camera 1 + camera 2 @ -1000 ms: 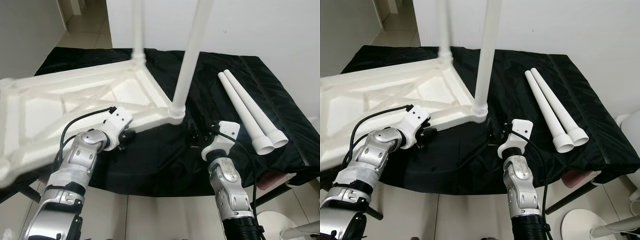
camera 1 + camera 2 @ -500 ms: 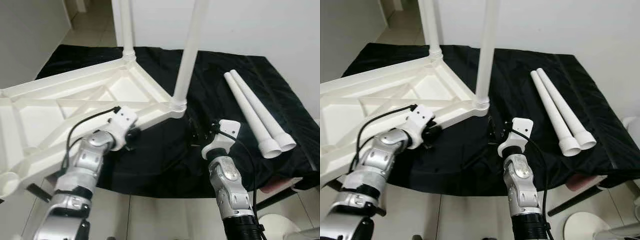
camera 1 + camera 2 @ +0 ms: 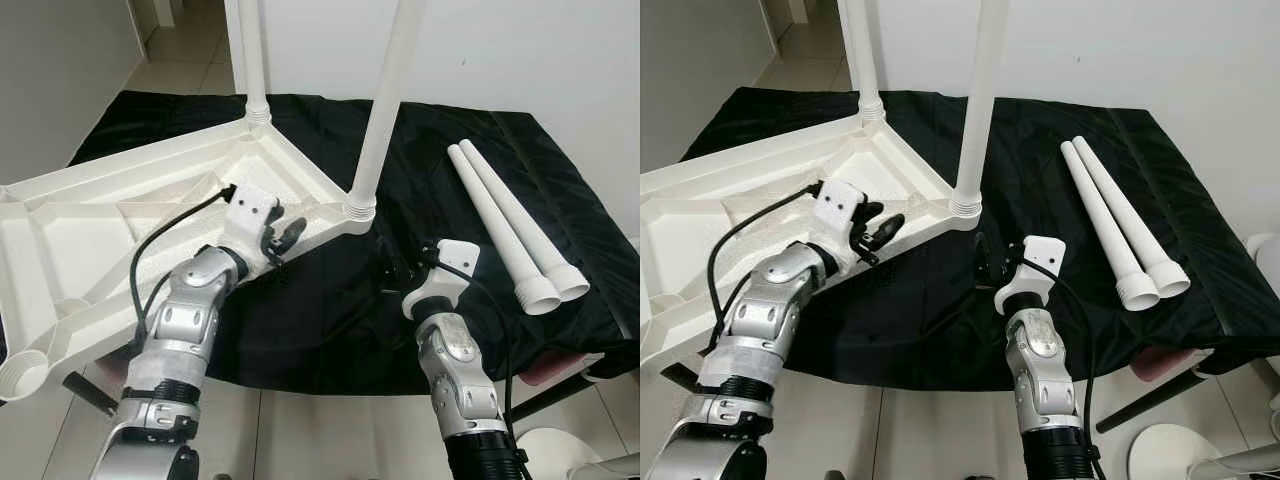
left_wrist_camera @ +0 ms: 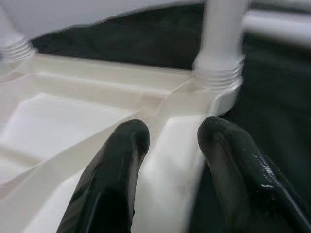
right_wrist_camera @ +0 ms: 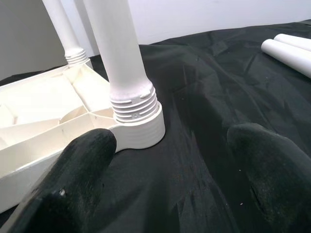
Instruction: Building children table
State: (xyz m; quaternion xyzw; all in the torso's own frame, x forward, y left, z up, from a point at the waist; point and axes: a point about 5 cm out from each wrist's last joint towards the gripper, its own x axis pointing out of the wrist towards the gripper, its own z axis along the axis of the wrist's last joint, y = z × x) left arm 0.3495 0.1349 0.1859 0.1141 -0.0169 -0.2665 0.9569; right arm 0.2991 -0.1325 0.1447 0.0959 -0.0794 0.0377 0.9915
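Note:
The white plastic table top [image 3: 100, 230] lies upside down on the black cloth, its left end hanging past the front edge. Two white legs stand screwed into its corner sockets, the near leg [image 3: 385, 100] and the far leg [image 3: 250, 50]. Two loose white legs [image 3: 505, 225] lie side by side on the cloth to the right. My left gripper [image 3: 283, 238] is open over the table top's near rim [image 4: 165, 160], with one finger on each side of it. My right gripper [image 3: 390, 270] is open, low over the cloth just in front of the near leg's socket [image 5: 138, 128].
The black cloth [image 3: 330, 320] covers a low surface whose front edge runs just before my arms. A white wall stands behind. Tiled floor [image 3: 300, 440] lies below, with a round white base [image 3: 555, 450] and a pink thing [image 3: 550, 362] at the lower right.
My left gripper has come up from beside the table top's near edge onto its rim. The table top's left end has sunk lower. My right gripper has stayed put.

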